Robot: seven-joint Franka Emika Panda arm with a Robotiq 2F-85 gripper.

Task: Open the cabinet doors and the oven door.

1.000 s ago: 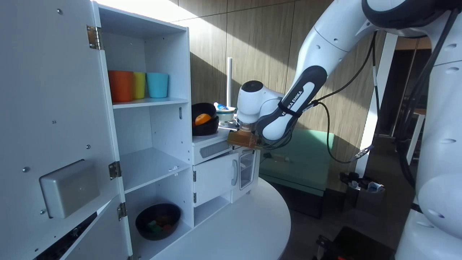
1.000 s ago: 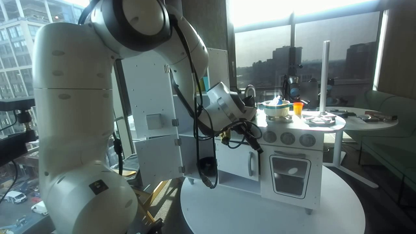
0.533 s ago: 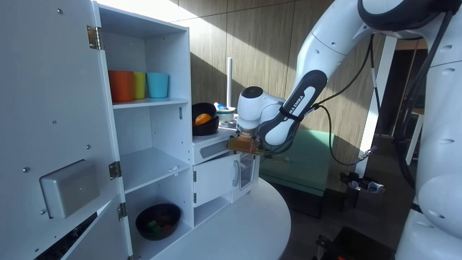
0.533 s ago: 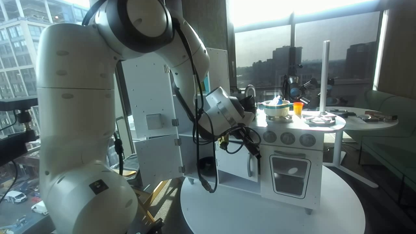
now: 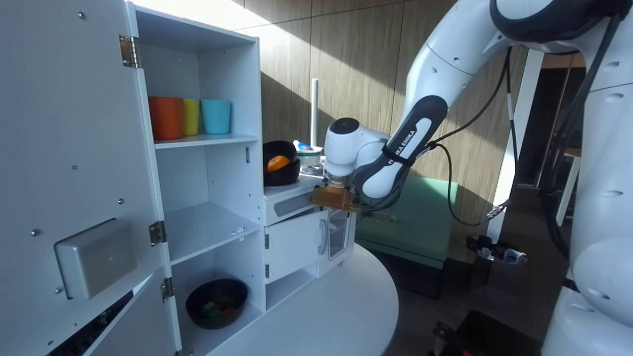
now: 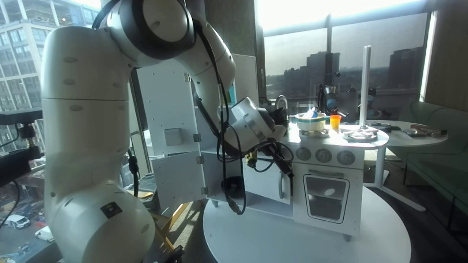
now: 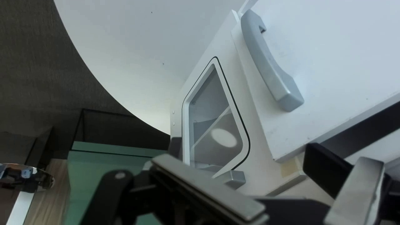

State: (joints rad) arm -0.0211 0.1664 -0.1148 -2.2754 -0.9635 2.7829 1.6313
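The tall white cabinet door (image 5: 74, 123) with a grey box stands wide open; the lower cabinet door (image 6: 179, 179) is open too. On the short unit, a small white door (image 7: 337, 62) with a grey handle is ajar. The oven door (image 6: 325, 204), white with a window, is shut; it also shows in the wrist view (image 7: 215, 122). My gripper (image 7: 281, 187) is open and empty beside the small door's upper edge. One black fingertip overlaps the gap above that door; I cannot tell whether it touches. In both exterior views the fingers are mostly hidden.
The units stand on a round white table (image 5: 341, 316). Cups (image 5: 215, 116) and a black bowl (image 5: 216, 303) sit in the cabinet. Black bowls (image 5: 282, 173), a pot (image 6: 310, 122), an orange cup (image 6: 335, 121) and a white pole (image 6: 365, 84) stand on the counter. Cables hang from the arm.
My gripper and wrist have lowered slightly in front of the short unit since a second ago, and are almost still in the last half second. The doors look nearly unchanged.
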